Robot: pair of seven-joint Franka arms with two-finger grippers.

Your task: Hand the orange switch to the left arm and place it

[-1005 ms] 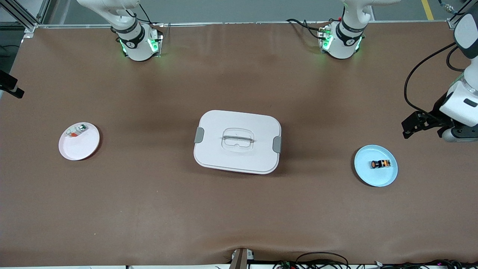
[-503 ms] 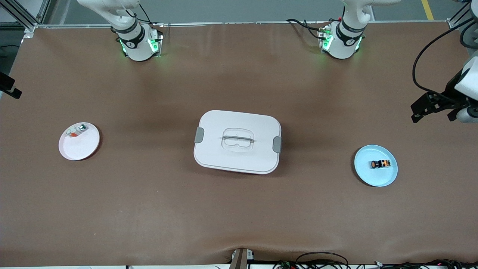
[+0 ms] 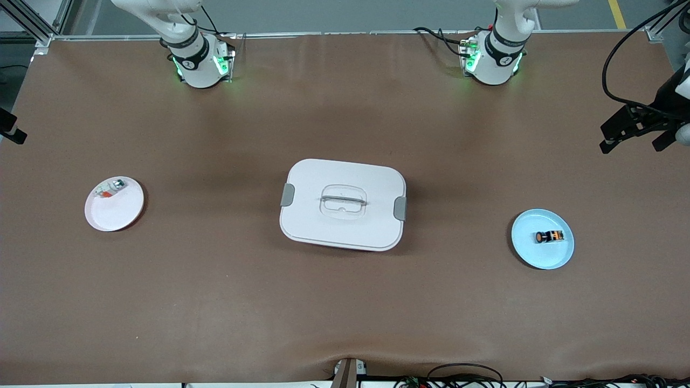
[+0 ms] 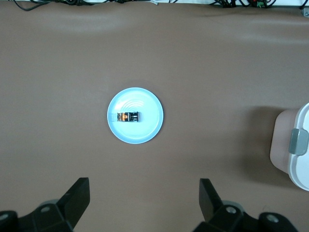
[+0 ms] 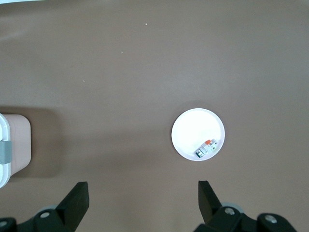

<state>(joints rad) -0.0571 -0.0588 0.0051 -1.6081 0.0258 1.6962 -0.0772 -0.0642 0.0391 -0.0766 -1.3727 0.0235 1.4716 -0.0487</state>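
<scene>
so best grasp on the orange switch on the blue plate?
Judgement only: the orange switch lies flat near the middle of the blue plate, long axis toward the arms' ends of the table. Come straight down and pinch its narrow body across the long sides; the plate's low rim hinders a sideways approach.

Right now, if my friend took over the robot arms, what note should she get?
Left gripper: open, holding nothing, up over the bare table at the left arm's end.
Right gripper: open, holding nothing, up over the table at the right arm's end.
The small orange and black switch lies on the round light blue plate.
Another small part with an orange tab sits on the round white plate.
The white lidded box sits closed between the plates.
Done: the switch is placed. Left: nothing that shows.
</scene>
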